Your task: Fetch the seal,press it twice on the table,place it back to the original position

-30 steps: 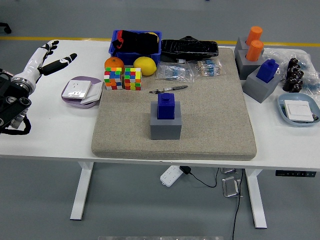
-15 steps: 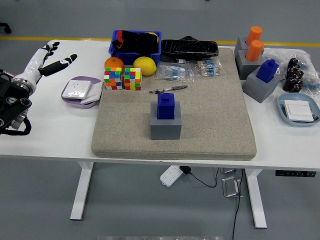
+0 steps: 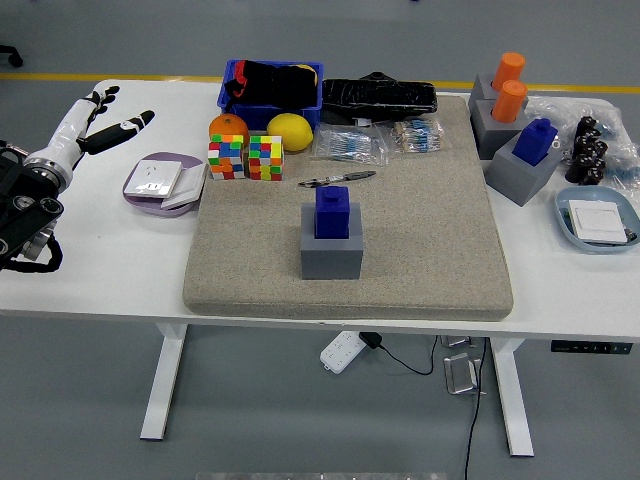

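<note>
Blue seal (image 3: 331,212) sitting in its grey holder (image 3: 331,252) in the middle of the mat (image 3: 420,230), left hand (image 3: 92,118) far left over the table (image 3: 100,260), fingers spread, holding nothing

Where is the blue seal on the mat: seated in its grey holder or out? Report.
Seated. The blue seal stands upright in the grey holder on the mat; the left hand is far off.
</note>
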Tool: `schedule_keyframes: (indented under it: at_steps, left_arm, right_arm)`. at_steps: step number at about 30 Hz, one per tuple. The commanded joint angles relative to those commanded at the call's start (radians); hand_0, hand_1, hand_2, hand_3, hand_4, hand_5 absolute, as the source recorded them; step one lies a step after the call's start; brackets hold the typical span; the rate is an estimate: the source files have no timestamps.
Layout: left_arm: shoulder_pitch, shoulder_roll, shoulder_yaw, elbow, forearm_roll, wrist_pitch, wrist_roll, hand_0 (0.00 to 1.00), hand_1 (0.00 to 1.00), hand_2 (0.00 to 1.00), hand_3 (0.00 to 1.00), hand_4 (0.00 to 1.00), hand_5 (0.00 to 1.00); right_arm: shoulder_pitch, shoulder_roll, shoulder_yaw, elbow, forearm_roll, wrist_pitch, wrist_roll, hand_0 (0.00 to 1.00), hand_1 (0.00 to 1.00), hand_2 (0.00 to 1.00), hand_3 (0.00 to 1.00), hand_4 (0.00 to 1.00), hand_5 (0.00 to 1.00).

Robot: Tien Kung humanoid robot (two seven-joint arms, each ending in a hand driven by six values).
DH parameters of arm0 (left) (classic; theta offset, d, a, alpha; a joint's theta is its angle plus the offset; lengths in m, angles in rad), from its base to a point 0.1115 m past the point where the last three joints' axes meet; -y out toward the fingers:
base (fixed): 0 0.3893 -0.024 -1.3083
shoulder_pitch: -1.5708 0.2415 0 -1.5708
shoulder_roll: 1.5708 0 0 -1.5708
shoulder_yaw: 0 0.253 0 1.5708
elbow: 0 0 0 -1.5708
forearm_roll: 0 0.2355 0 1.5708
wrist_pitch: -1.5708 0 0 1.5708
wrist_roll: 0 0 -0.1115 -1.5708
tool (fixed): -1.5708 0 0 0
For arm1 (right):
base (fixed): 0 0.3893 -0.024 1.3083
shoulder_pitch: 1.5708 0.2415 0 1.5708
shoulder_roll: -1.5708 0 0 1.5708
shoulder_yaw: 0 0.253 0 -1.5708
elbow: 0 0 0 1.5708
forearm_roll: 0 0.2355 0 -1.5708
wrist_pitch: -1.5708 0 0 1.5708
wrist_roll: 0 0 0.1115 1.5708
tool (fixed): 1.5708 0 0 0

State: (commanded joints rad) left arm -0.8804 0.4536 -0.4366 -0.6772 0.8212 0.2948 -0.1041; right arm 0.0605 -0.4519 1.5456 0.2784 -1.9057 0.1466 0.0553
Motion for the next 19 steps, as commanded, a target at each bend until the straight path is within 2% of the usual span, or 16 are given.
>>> schedule_keyframes:
  at_steps: [19]
  left_arm:
    - [-0.004,0.002,0.012,0.0,0.0,-0.008,0.01,0.998,0.998,0.986,0.979,0.856,0.641]
  right_arm:
    - [0.001,0.001,-0.012,-0.002,0.008,0.01,-0.003,0.803,0.705,0.685,0.637,0.769,0.536]
